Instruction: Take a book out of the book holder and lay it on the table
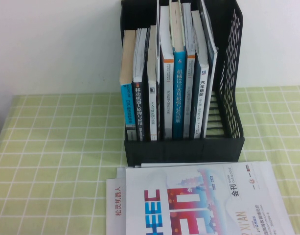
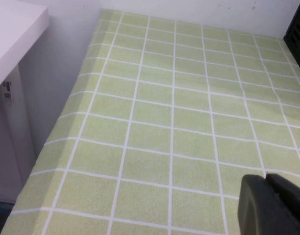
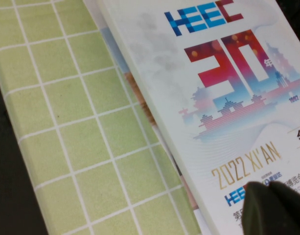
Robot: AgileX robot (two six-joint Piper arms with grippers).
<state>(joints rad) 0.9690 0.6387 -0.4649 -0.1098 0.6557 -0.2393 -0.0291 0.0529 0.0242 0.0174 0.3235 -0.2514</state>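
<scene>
A black book holder (image 1: pixel 184 152) stands at the back of the table with several books (image 1: pixel 179 88) upright in it. A white "HEEC 2022 XI'AN" book (image 1: pixel 208 200) lies flat in front of the holder, on top of other booklets. It also shows in the right wrist view (image 3: pixel 203 73). My right gripper (image 3: pixel 272 188) is shut and empty, over that book's near corner. My left gripper (image 2: pixel 265 178) is shut and empty, over bare tablecloth to the left. Neither gripper shows in the high view.
A green checked cloth (image 1: pixel 57 147) covers the table. A white booklet with red characters (image 1: pixel 115 205) pokes out from under the white book. The holder's corner (image 2: pixel 297 24) shows in the left wrist view. The table's left edge (image 2: pixel 57 127) drops beside a white wall.
</scene>
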